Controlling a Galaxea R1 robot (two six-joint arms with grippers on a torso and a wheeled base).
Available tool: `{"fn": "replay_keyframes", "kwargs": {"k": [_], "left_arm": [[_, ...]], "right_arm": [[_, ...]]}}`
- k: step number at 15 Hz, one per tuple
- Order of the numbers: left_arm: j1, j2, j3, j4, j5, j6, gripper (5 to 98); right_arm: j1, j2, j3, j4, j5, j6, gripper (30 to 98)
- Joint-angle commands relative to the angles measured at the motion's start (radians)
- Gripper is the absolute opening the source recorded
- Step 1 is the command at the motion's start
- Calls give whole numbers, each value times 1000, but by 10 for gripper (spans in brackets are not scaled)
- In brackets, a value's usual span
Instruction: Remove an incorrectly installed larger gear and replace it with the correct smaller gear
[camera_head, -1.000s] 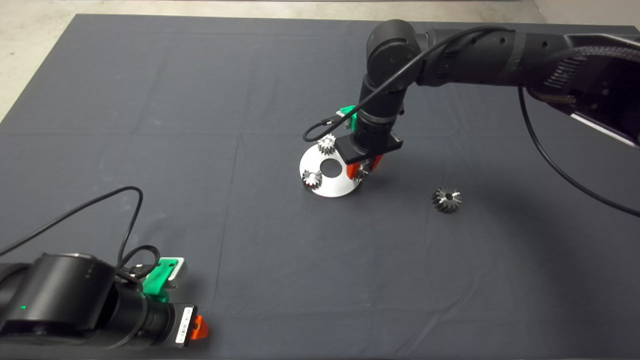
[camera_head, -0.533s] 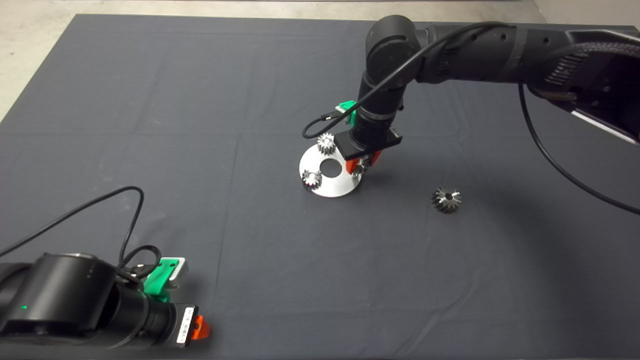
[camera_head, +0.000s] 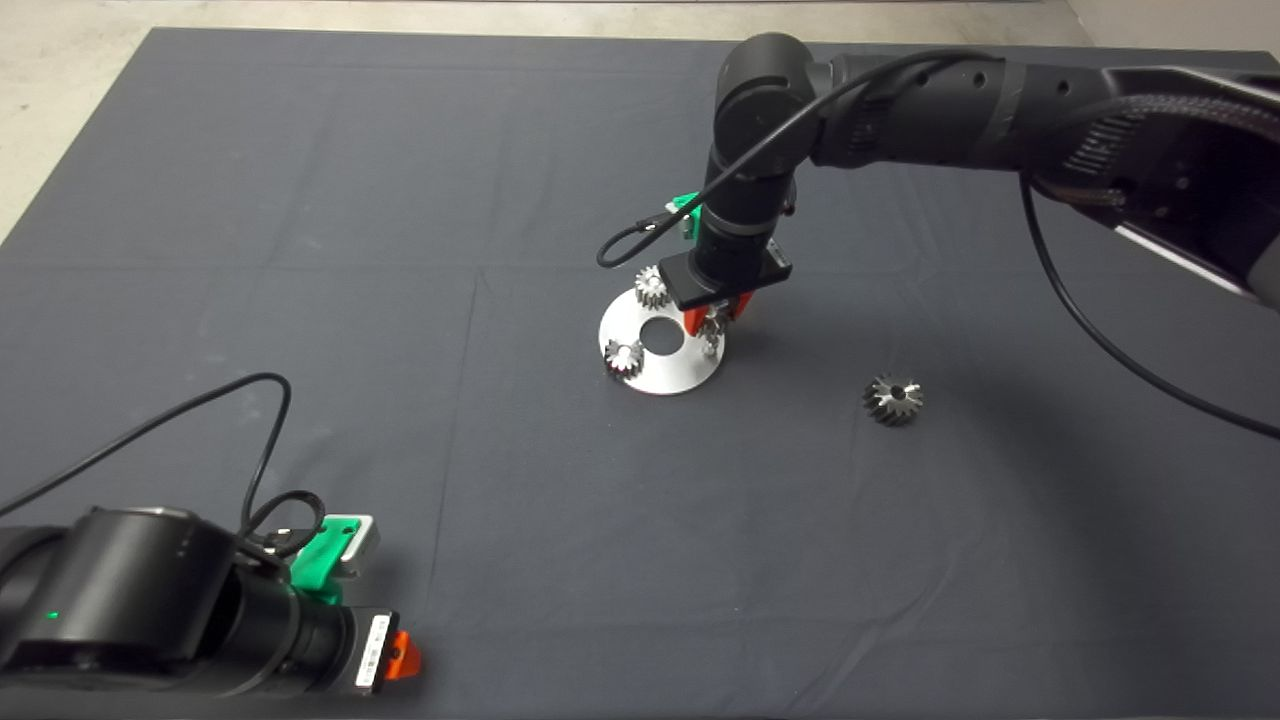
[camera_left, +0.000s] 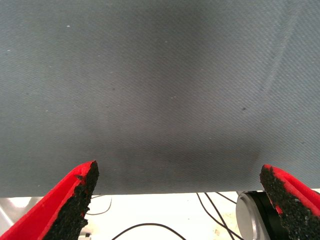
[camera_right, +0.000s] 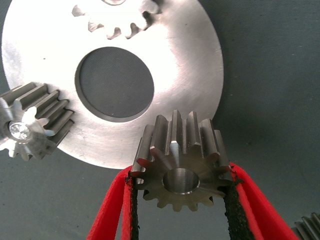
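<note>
- Left gripper (camera_head: 400, 655): parked at the lower left of the head view, fingers spread wide, holding nothing.
- Round metal plate (camera_head: 640, 375): centre of frame; two small silver gears (camera_head: 652, 288) sit on its rim.
- Right gripper (camera_head: 713, 320): over the plate's right edge, clamped on the smaller gear (camera_right: 181, 167), bore axis pointing up at the wrist camera. You're nearest with this arm.
- The larger gear (camera_head: 892, 399): on the mat, well right of the plate.

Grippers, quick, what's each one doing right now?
Left gripper: open, empty, parked at the mat's near left edge.
Right gripper: closed on the smaller gear, above the silver disc.
</note>
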Motion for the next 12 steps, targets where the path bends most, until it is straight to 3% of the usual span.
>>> {"fn": "replay_keyframes", "kwargs": {"k": [1,12], "left_arm": [[3,1,-8,9,38,-3,839],[3,9,-7,9,40,-3,839]], "right_arm": [[24,13,-3,-33,-113,-5,341],[9,-19,42,-28,-113,1,348]]}}
